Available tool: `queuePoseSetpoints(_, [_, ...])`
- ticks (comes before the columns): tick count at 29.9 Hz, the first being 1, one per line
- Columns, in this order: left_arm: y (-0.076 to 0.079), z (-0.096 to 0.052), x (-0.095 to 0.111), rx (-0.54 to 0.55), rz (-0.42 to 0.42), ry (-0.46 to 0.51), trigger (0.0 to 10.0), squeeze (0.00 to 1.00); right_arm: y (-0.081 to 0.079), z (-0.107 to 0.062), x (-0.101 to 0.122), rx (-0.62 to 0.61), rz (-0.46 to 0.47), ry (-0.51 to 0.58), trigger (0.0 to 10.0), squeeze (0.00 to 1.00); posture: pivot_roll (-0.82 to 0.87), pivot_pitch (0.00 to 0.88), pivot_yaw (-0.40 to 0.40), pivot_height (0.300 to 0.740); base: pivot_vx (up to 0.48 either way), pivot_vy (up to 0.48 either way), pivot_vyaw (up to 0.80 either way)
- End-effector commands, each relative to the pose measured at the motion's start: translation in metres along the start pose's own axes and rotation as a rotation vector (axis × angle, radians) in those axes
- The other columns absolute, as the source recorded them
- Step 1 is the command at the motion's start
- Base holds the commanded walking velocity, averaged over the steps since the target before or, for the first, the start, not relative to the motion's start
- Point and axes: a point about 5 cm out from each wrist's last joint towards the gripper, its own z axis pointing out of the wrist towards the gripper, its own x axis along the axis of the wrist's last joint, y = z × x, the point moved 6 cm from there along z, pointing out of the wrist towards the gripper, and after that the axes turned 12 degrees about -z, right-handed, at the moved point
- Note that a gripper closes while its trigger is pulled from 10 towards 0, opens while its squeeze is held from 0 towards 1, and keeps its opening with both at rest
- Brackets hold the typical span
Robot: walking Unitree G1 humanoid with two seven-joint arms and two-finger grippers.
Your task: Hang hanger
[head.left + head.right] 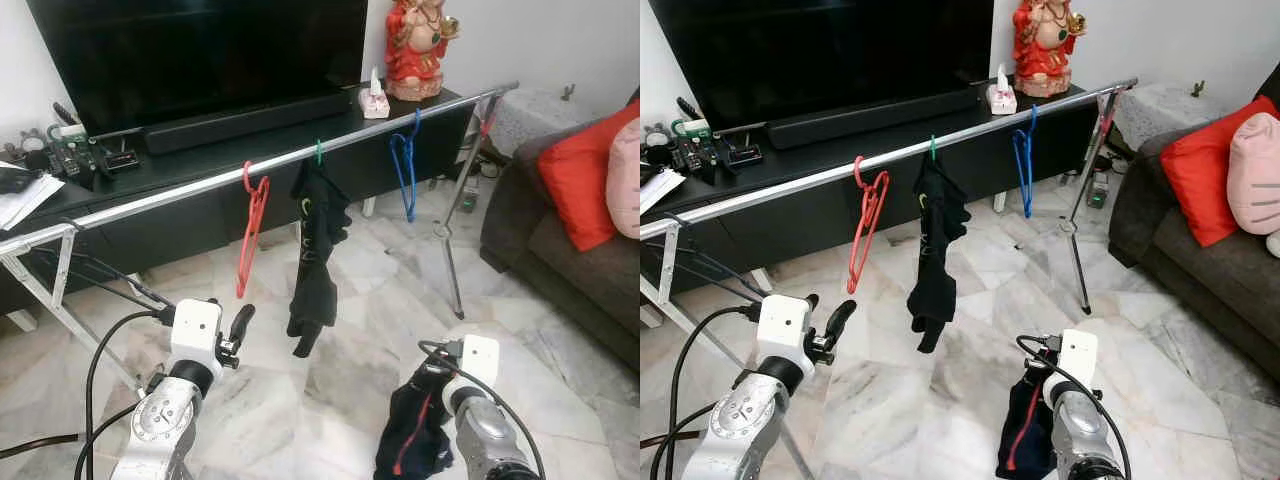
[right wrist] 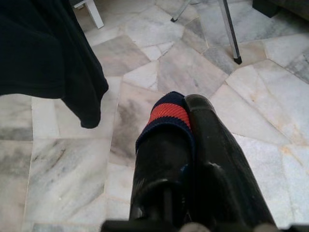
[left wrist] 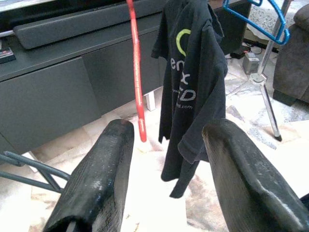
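Rail: silver bar running from lower left to upper right of the head views, in front of a dark TV stand.
Red hanger: hooked on the rail, left of centre, empty, hanging straight down.
Black shirt: hangs from a green hook at mid rail, just right of the red hanger.
Blue hanger: on the rail, further right, empty.
Left gripper: raised at lower left of the head views, fingers spread wide, holding nothing, touching nothing; red hanger tip and shirt seen past the gap.
Right gripper: low at lower right, fingers closed on a dark garment with a red stripe, which droops below it over the marble floor.
Sofa: right edge, with red cushion.
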Motion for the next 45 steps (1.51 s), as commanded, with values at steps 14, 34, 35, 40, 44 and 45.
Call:
queuePoseSetpoints(14, [-0.004, 0.004, 0.002, 0.021, 0.005, 0.001, 10.0, 0.00, -0.010, 0.002, 0.005, 0.038, -0.028, 0.005, 10.0, 0.00, 0.03, 0.000, -0.027, 0.740, 0.172, 0.000, 0.00])
queuePoseSetpoints(34, [-0.006, 0.006, 0.004, 0.029, 0.003, 0.008, 10.0, 0.00, -0.017, 0.001, 0.002, 0.076, -0.043, -0.003, 10.0, 0.00, 0.03, 0.000, -0.029, 0.740, 0.368, 0.000, 0.00])
queuePoseSetpoints(35, [-0.005, 0.006, 0.004, 0.028, 0.003, 0.008, 10.0, 0.00, -0.017, 0.001, 0.002, 0.076, -0.042, -0.003, 10.0, 0.00, 0.03, 0.000, -0.029, 0.740, 0.371, 0.000, 0.00])
queuePoseSetpoints(40, [-0.005, 0.006, 0.003, 0.025, 0.002, 0.005, 10.0, 0.00, -0.017, 0.001, 0.002, 0.073, -0.037, -0.005, 10.0, 0.00, 0.03, 0.000, -0.029, 0.740, 0.371, 0.000, 0.00])
queuePoseSetpoints(44, [-0.005, 0.007, 0.003, 0.023, 0.005, 0.002, 10.0, 0.00, -0.017, 0.001, 0.001, 0.073, -0.038, -0.008, 10.0, 0.00, 0.03, 0.000, -0.029, 0.740, 0.371, 0.000, 0.00])
queuePoseSetpoints(45, [-0.005, 0.007, 0.003, 0.023, 0.005, 0.001, 10.0, 0.00, -0.017, 0.001, 0.001, 0.073, -0.039, -0.009, 10.0, 0.00, 0.03, 0.000, -0.029, 0.740, 0.371, 0.000, 0.00])
